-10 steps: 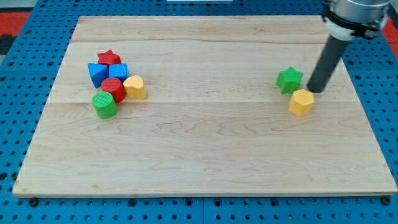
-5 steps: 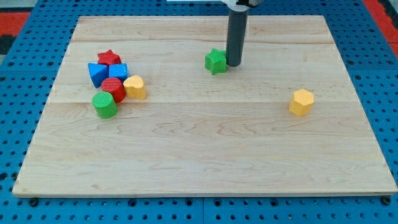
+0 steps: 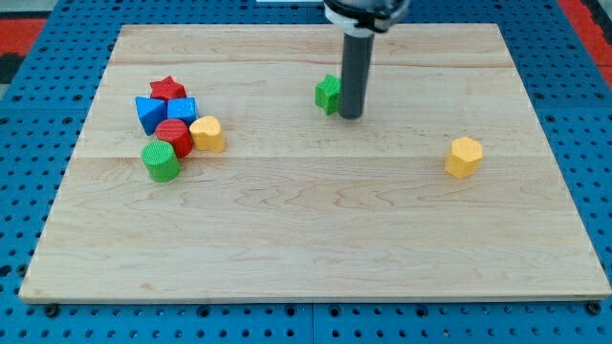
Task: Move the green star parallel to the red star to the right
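The green star [image 3: 328, 94] lies on the wooden board, above the middle, partly hidden by my rod. My tip [image 3: 350, 117] stands just to the star's lower right, touching or nearly touching it. The red star [image 3: 167, 89] sits at the top of a cluster on the view's left, at about the same height in the view as the green star.
The cluster on the left also holds two blue blocks [image 3: 150, 112], a red cylinder [image 3: 174, 136], a yellow block [image 3: 207, 134] and a green cylinder [image 3: 161, 161]. A yellow hexagonal block [image 3: 464, 157] lies alone on the right. The board [image 3: 316, 239] rests on a blue pegboard.
The green star went from beside the yellow hexagon on the right to the upper middle, pushed left by my tip. My tip has since slid slightly down and left, now covering the star's right side.
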